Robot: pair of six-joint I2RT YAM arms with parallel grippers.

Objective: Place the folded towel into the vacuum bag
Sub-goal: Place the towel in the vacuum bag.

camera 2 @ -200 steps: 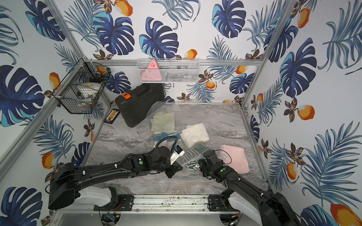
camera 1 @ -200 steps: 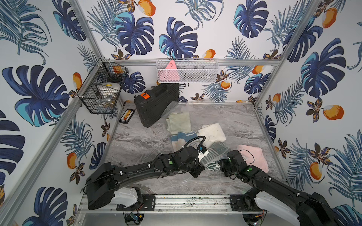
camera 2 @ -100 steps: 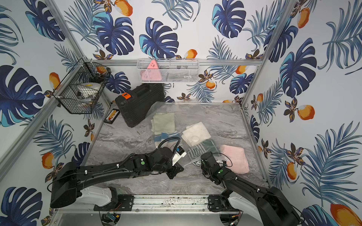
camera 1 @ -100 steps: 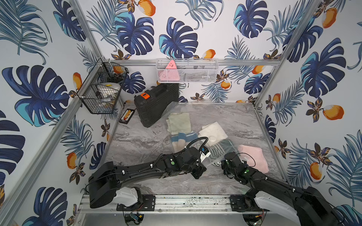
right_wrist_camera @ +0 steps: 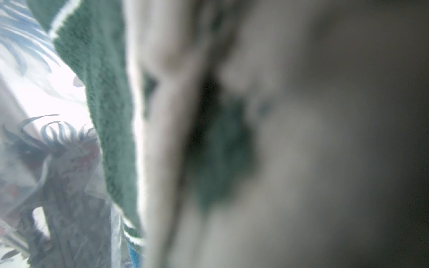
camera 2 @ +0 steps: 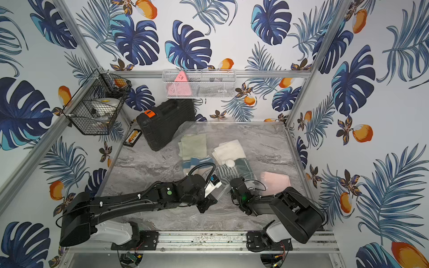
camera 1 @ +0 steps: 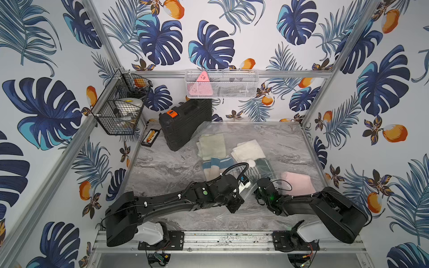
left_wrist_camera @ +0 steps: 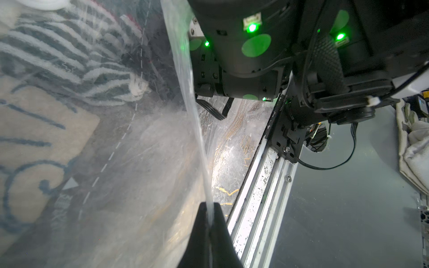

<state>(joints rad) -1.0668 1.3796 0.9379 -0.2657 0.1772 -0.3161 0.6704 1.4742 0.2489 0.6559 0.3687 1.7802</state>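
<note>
Four folded towels show through the large clear crinkly plastic vacuum bag [left_wrist_camera: 144,176], which lies along the grey marble tabletop [camera 1: 167,167] with its round white valve [camera 1: 251,163] uppermost. They are a pale green towel [camera 1: 211,146], a white towel [camera 1: 248,149], a beige-and-blue towel [camera 1: 216,165], and the dark green striped towel [camera 1: 255,171] nearest the mouth.

Obs. 1: my left gripper [left_wrist_camera: 210,207] has its jaws clenched on the bag's upper film at the near edge. The film runs up taut from between them, so the mouth is held open on that side.

Obs. 2: my right gripper [camera 1: 262,183] is at the mouth, hard against the dark green striped towel. My wrist camera shows only blurred cloth, so I cannot tell whether those jaws grip the towel or are released.

Judgement: the striped towel reads as inside, since I see it through the film from my left wrist. Insertion looks nearly done, though I cannot tell how far past the zip edge it sits.

Left to do: draw the right arm out without dragging the towel back, then let the film go. A folded pink towel [camera 1: 296,183] lies on the tabletop outside the bag, just beside my right arm. If it belongs inside, that is not yet done.
</note>
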